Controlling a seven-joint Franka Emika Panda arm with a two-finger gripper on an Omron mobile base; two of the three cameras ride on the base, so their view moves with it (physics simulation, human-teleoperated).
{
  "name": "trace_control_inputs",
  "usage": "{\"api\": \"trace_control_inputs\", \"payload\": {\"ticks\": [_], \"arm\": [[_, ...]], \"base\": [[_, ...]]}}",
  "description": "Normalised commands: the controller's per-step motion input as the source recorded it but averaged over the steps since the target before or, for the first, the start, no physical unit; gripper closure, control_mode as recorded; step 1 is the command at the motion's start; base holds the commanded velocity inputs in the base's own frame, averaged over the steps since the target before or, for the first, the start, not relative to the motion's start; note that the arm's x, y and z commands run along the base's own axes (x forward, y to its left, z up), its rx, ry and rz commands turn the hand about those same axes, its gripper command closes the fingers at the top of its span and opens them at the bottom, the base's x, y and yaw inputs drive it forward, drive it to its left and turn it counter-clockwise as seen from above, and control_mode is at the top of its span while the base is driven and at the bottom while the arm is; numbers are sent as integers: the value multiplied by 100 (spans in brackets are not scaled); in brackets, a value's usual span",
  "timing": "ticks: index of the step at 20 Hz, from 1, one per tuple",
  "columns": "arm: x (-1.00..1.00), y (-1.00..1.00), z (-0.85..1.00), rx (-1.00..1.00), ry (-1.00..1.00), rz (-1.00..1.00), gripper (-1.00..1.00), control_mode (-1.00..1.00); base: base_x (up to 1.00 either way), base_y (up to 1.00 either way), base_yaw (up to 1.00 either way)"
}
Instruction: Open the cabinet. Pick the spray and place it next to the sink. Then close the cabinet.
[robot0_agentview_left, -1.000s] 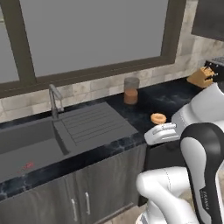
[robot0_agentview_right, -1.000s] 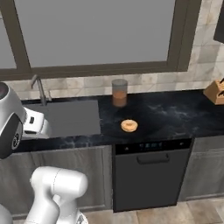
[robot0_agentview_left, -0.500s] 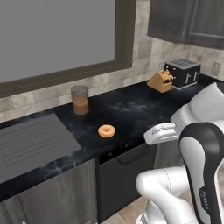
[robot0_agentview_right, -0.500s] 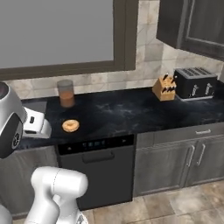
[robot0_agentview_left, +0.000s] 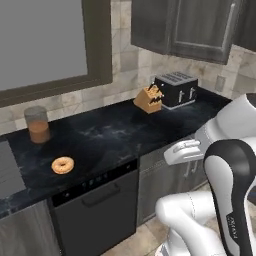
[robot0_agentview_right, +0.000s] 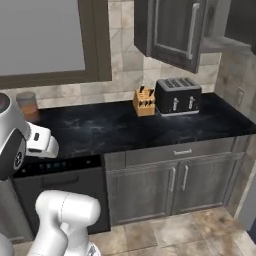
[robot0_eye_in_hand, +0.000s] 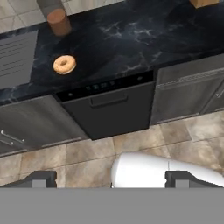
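Above floor, tool (robot0_eye_in_hand: 109, 180) open, facing dishwasher (robot0_eye_in_hand: 111, 109)

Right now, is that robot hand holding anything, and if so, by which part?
Nothing is held. The gripper is open, its fingertips wide apart with only floor between them.

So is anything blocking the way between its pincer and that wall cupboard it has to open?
Nothing visible blocks it. The cupboard hangs open above the toaster and knife block. The open pincer points down at the dishwasher, away from it.
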Motion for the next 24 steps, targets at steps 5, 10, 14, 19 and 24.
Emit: {"api": "trace_control_inputs", "payload": {"ticks": [5,10,14,19,24], "arm": [[0,0,0,0,0,0,-100,100],[0,0,0,0,0,0,-100,100],[0,0,0,0,0,0,-100,100],[0,0,0,0,0,0,-100,100],[0,0,0,0,0,0,-100,100]], "base": [[0,-100,0],[0,-100,0],[0,-100,4],[13,-100,5],[31,-87,12]]}}
